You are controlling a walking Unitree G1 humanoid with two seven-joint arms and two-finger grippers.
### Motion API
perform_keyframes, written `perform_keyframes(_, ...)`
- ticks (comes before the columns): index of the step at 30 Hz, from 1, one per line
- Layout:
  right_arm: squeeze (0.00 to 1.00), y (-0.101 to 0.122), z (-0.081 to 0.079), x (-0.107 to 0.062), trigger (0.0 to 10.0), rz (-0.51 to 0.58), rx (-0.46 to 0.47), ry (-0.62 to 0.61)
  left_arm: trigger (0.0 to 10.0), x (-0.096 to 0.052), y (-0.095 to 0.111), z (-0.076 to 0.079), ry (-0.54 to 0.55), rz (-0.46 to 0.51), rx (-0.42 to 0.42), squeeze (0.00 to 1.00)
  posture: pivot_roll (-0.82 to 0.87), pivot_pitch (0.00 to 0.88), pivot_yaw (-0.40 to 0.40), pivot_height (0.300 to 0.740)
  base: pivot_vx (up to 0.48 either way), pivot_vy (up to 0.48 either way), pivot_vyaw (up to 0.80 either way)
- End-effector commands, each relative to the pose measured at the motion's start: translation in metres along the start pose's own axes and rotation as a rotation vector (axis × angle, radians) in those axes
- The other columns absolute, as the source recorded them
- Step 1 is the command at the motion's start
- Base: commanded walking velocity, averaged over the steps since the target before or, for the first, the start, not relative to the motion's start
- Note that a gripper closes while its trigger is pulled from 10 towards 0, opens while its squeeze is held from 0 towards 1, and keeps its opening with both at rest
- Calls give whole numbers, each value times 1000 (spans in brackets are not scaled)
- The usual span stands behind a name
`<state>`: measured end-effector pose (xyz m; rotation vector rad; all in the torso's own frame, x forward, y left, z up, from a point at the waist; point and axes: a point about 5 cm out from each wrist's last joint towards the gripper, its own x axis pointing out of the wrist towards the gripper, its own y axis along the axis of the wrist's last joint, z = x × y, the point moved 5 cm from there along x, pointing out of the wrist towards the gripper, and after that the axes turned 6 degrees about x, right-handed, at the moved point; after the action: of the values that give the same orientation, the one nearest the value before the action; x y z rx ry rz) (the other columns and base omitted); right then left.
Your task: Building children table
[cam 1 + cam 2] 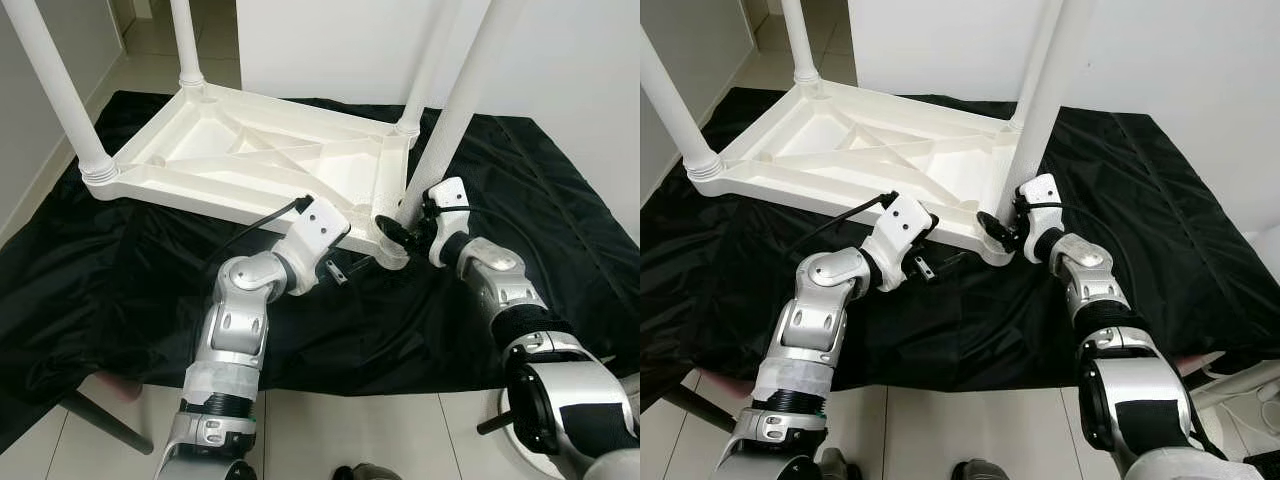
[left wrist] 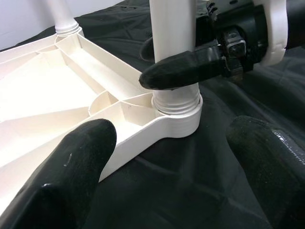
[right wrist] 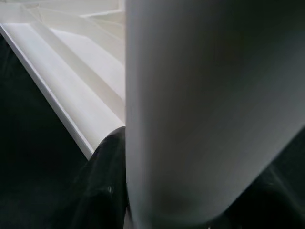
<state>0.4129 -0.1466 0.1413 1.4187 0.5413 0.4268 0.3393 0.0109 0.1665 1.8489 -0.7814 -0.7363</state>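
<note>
Last leg going in.
R gripper [image 1: 400, 232] squeezes white leg [image 1: 455, 120] to twist it into upside-down table [image 1: 240, 160]; L gripper [image 1: 345, 270] open, empty, near corner.

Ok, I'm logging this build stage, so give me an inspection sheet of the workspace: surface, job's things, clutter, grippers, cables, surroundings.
Surface: black sheet spread over a table on a tiled floor.
Job's things: white tabletop lying upside down on the sheet, four white legs standing up at its corners; near leg sits in its corner socket.
Clutter: nothing seen on the sheet.
Grippers: right gripper shut on the near leg just above the socket; left gripper open, beside that corner, touching nothing.
Cables: black cable running to the left wrist.
Surroundings: white walls; doorway at the far left.
</note>
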Motion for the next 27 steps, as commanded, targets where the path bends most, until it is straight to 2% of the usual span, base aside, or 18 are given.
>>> perform_keyframes(1,0,-15,-8,1,0,-63,-1,44,10000,0,2,-32,344,-22,-6,0,21,0,-48,740,0,0,0)
perform_keyframes(6,0,-17,-4,-2,0,-68,1,34,10000,0,2,-32,344,-22,-8,0,14,0,-44,740,0,0,0)
perform_keyframes(8,0,-19,1,-4,0,-69,14,-8,10000,1,2,-31,339,-21,-7,0,13,0,-42,740,0,0,0)
perform_keyframes(9,0,-19,3,-4,2824,-69,18,-19,10000,1,2,-31,338,-20,-7,0,13,0,-42,740,0,0,0)
perform_keyframes(10,0,-21,8,-5,10000,-72,41,-66,10000,1,2,-30,338,-21,-8,0,11,0,-41,740,0,0,0)
perform_keyframes(14,0,-23,14,-6,10000,-74,72,-136,10000,0,2,-30,338,-23,-9,0,11,0,-43,740,0,0,0)
perform_keyframes(15,0,-22,18,-4,10000,-52,122,-214,10000,0,1,-29,338,-24,-12,0,9,0,-43,740,0,0,0)
perform_keyframes(20,0,-20,19,0,10000,-28,153,-305,10000,0,0,-28,336,-25,-16,0,5,0,-47,740,0,0,0)
perform_keyframes(21,0,-22,19,1,10000,-23,173,-392,10000,0,0,-26,333,-25,-19,0,4,0,-47,740,0,0,0)
perform_keyframes(22,0,-22,19,1,10000,-23,173,-392,10000,0,0,-26,333,-25,-19,0,4,0,-47,740,0,0,0)
perform_keyframes(25,0,-30,17,-1,10000,-20,228,-559,10000,0,-1,-24,329,-26,-22,0,6,0,-50,740,0,0,0)
perform_keyframes(27,0,-33,16,-2,10000,-24,247,-625,10000,0,-1,-23,328,-27,-22,0,6,0,-51,740,0,0,0)
